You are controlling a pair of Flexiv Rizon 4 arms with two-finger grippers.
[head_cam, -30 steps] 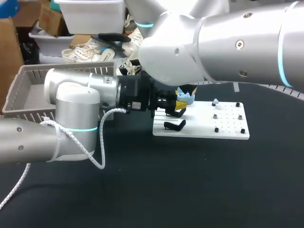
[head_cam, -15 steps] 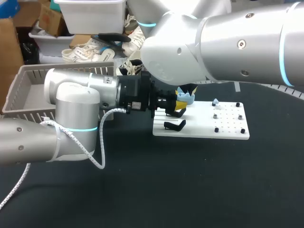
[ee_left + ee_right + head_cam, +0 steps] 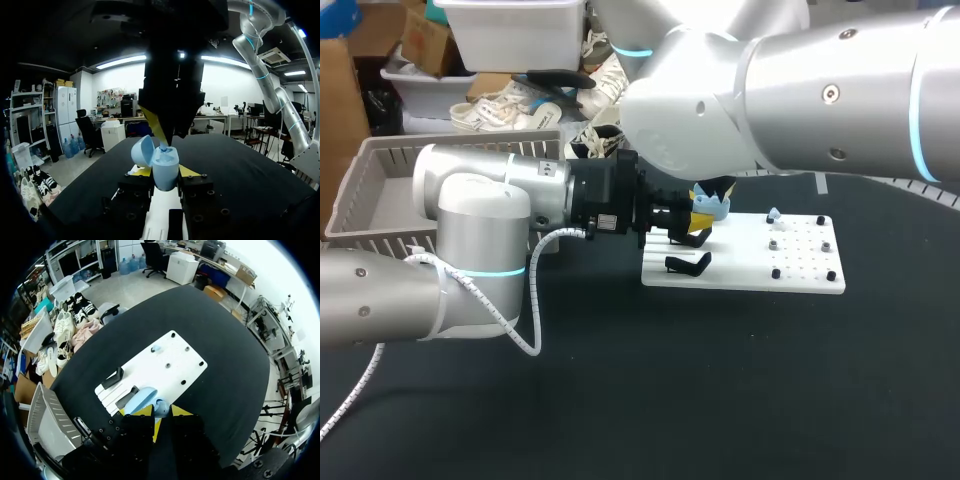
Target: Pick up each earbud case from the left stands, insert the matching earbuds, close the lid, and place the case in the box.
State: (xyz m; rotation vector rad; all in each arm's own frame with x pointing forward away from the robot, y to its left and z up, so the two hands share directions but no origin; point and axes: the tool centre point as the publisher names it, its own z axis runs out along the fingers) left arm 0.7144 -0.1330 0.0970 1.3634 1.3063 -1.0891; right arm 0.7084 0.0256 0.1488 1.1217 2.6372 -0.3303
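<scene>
The pale blue earbud case (image 3: pixel 165 167) is held up above the left part of the white board (image 3: pixel 802 283), with its lid (image 3: pixel 142 151) swung open and leaning to one side. Our left gripper (image 3: pixel 165 172) pinches it: one yellow tip presses against each side of the case body, so the case sits upright between them. Our right gripper (image 3: pixel 163 142) comes down from above, and its end meets the open mouth of the case. This gripper is nearly closed, pinching something small at the mouth of the case. In the right wrist view the case lies just ahead of that gripper and over the board. Two black stands (image 3: pixel 688 263) sit on the board's left part, one behind the other, under and just beside the held case. The board's right part carries small dark pegs (image 3: pixel 776 273), and a pale blue earbud (image 3: pixel 773 214) rests near its far edge, well apart from the case. The board lies on the black table (image 3: pixel 720 390). The grey box (image 3: pixel 372 160) stands off to the left, partly hidden by our left arm.
</scene>
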